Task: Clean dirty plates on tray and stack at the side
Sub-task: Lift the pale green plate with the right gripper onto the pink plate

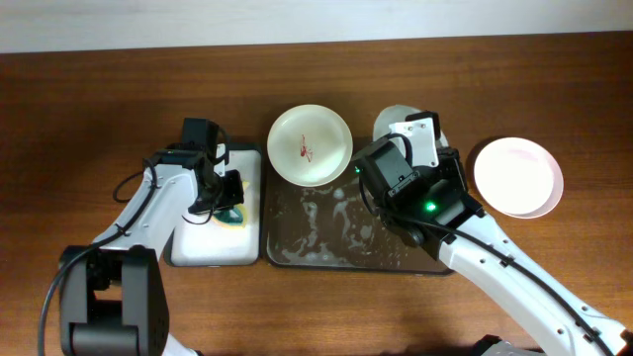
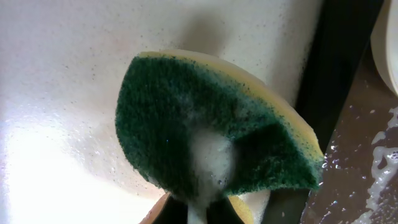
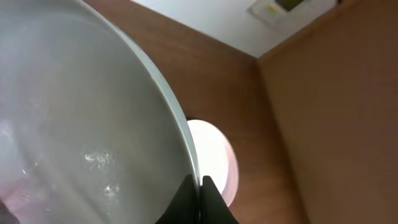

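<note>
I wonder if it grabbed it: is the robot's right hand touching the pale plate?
Touching. Right wrist view: the right hand pinches the pale plate by its rim.

The left arm [image 1: 148, 203] reaches from its base at the near left edge, up and to the right, with the wrist bent so that the left gripper [image 1: 227, 198] points downward. Its jaws are closed on a sponge [image 2: 211, 124]; only the fingertips [image 2: 186, 214] show at the bottom edge of the left wrist view.

The right arm [image 1: 524, 287] enters from the near right corner and extends diagonally up and to the left. A green indicator light [image 1: 428, 208] is lit on its wrist. The right gripper [image 3: 200, 190] has its jaws pinched together on the rim of a tilted plate [image 3: 93, 124].
</note>
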